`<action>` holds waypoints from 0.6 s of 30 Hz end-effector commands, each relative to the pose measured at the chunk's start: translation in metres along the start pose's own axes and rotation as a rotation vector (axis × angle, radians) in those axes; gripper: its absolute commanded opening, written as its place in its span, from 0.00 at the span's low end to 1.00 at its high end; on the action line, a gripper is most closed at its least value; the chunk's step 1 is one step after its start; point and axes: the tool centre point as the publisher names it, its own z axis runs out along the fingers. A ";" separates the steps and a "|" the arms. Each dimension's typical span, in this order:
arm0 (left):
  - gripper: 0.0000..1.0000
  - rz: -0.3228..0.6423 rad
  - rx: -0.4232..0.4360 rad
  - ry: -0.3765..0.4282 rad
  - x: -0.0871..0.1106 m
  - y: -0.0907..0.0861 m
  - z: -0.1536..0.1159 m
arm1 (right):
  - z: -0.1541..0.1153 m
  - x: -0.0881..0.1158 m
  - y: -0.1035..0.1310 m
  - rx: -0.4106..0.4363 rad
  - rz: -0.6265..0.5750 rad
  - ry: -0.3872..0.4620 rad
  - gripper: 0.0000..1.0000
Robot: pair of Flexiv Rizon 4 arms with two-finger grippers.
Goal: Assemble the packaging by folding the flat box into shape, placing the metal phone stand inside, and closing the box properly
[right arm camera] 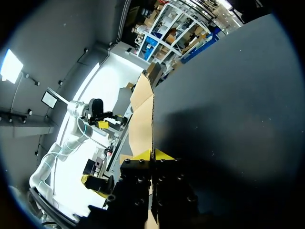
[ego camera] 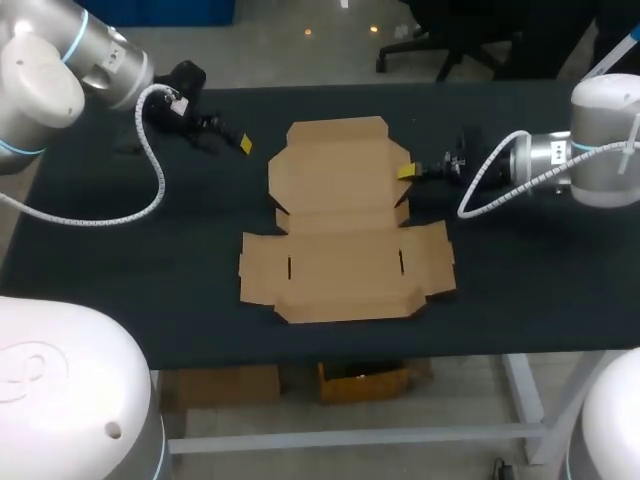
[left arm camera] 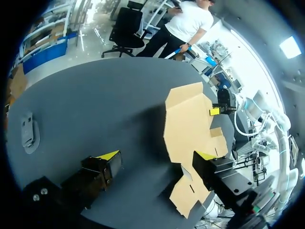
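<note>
The flat cardboard box (ego camera: pixel 340 225) lies unfolded in the middle of the black table (ego camera: pixel 120 260). My right gripper (ego camera: pixel 405 172) is at the right edge of the box's far panel. In the right wrist view its yellow tips (right arm camera: pixel 151 155) are shut together on the thin edge of a side flap (right arm camera: pixel 142 107). My left gripper (ego camera: pixel 240 143) hovers open over bare table, left of the box's far panel. Its fingers (left arm camera: pixel 108 155) stand wide apart with nothing between them, and the box (left arm camera: pixel 188 126) lies ahead of them. A grey metal phone stand (left arm camera: pixel 27 130) lies flat near the table's left edge.
Bare black table surrounds the box on all sides, with wide room at the left and right. The table's front edge (ego camera: pixel 330 352) runs just below the box's near flap. My left arm's white cable (ego camera: pixel 150 165) loops over the table's left part.
</note>
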 end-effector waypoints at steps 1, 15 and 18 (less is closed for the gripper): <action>1.00 0.030 0.042 0.003 0.002 -0.002 0.004 | -0.002 0.002 0.003 -0.018 -0.019 0.026 0.00; 1.00 0.140 0.182 0.102 0.009 -0.009 0.019 | -0.005 0.014 0.008 -0.105 -0.086 0.071 0.00; 1.00 0.167 0.204 0.128 0.015 -0.012 0.020 | -0.005 0.017 0.011 -0.121 -0.106 0.077 0.00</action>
